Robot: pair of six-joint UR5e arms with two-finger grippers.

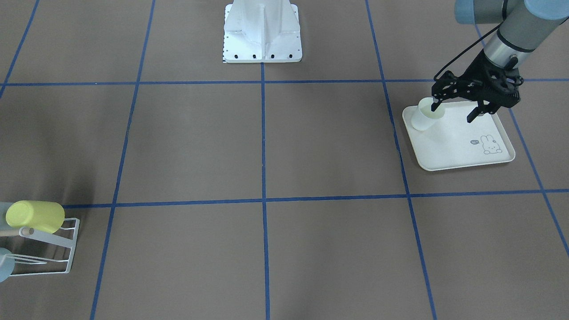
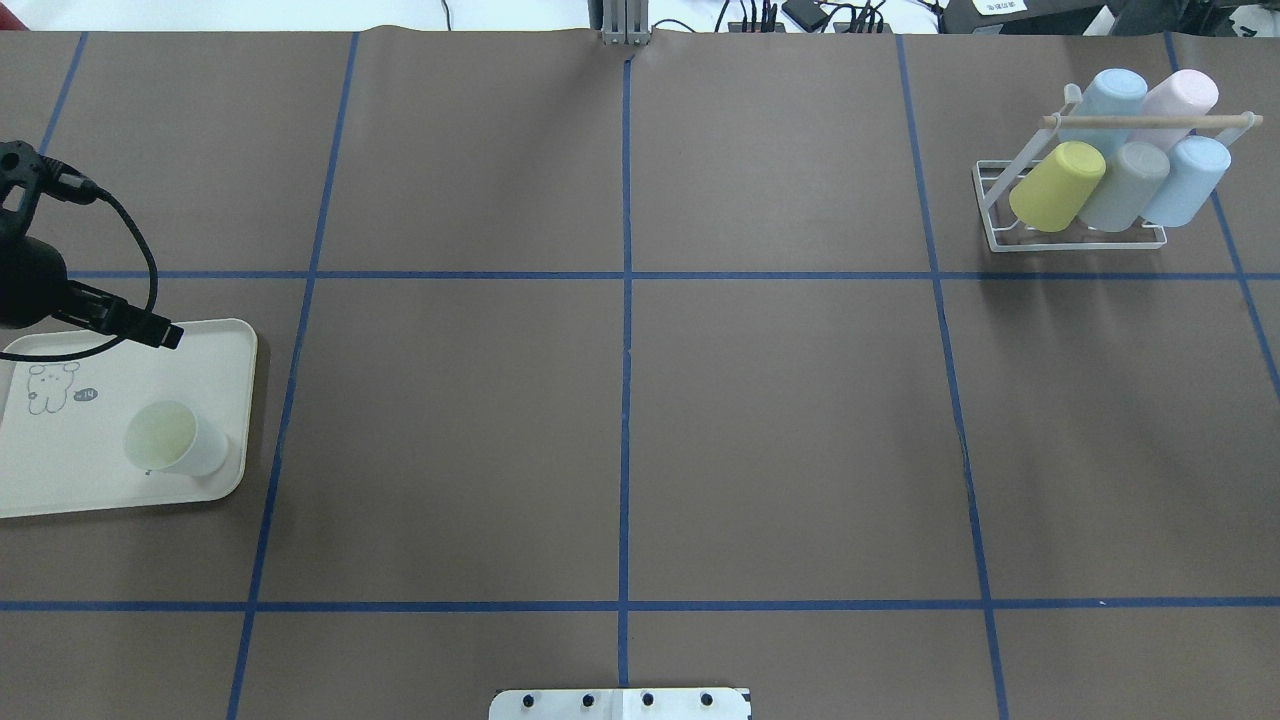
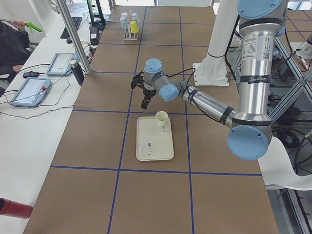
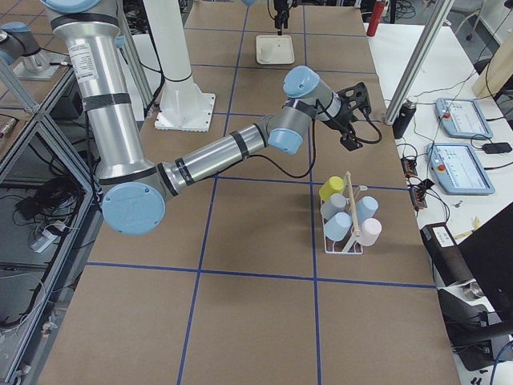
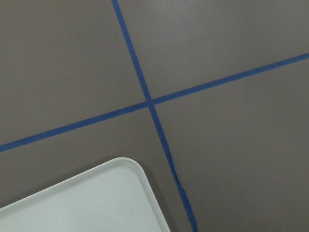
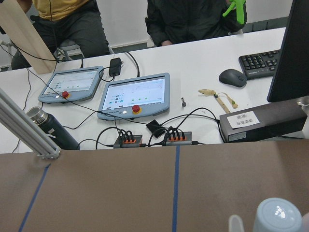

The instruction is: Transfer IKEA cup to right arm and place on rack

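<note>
The IKEA cup [image 1: 426, 116], a pale cup, stands upright on a cream tray [image 1: 449, 149] with a rabbit drawing. In the overhead view the cup [image 2: 172, 438] is in the tray's [image 2: 80, 480] near right corner. My left gripper [image 1: 453, 113], slim and black, hangs open above the tray, apart from the cup and holding nothing. The left wrist view shows only a tray corner [image 5: 96, 203]. The rack [image 2: 1080, 243], white wire with a wooden dowel, stands at the far right and holds several cups. My right gripper [image 4: 353, 120] hovers near the rack; it is open.
The white robot base [image 1: 262, 31] sits at the table's middle edge. Blue tape lines grid the brown table. Beyond the far edge in the right wrist view are tablets [image 6: 133, 94], cables, a dark bottle [image 6: 50, 128] and seated people.
</note>
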